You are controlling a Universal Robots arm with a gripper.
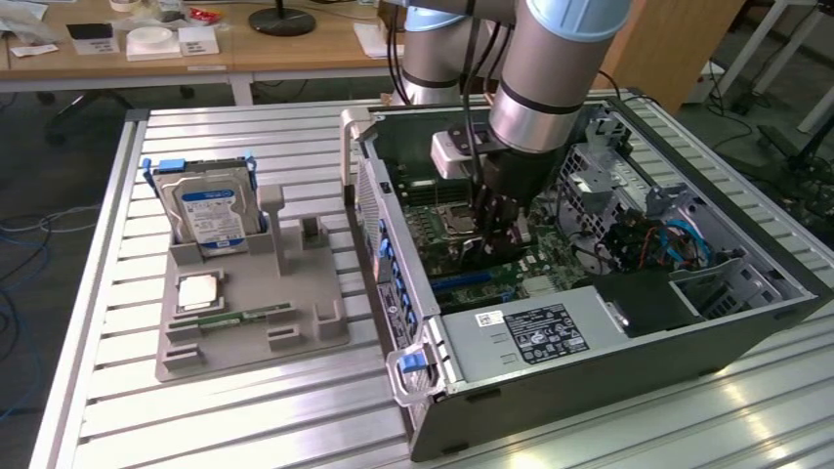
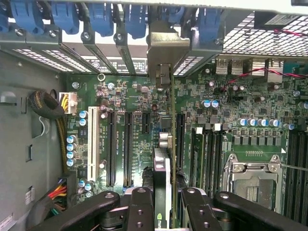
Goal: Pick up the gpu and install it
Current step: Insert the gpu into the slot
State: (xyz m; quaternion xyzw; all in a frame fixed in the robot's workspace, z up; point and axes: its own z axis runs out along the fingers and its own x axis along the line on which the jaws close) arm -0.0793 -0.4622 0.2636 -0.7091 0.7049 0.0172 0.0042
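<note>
- We find the case [image 1: 626, 381] open above; the motherboard [image 2: 144, 96] slots beside the gpu [image 2: 161, 185] lie free.
- Blue clips [image 2: 102, 17] crowd the board's rear edge.
- A cable bundle [image 2: 45, 103] blocks its side edge.

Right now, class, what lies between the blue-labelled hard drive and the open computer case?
In the exterior view, two upright posts of the grey holder, then a bare strip of slatted table.

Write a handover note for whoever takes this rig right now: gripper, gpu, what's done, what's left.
Gripper: shut on the gpu, inside the open computer case.
Gpu: held on edge over the motherboard, its metal bracket at the rear slot openings.
Done: gpu picked up and brought into the case.
Left: seating in the slot cannot be confirmed; card not yet released.
The hard drive stands in the gray holder outside the case.
</note>
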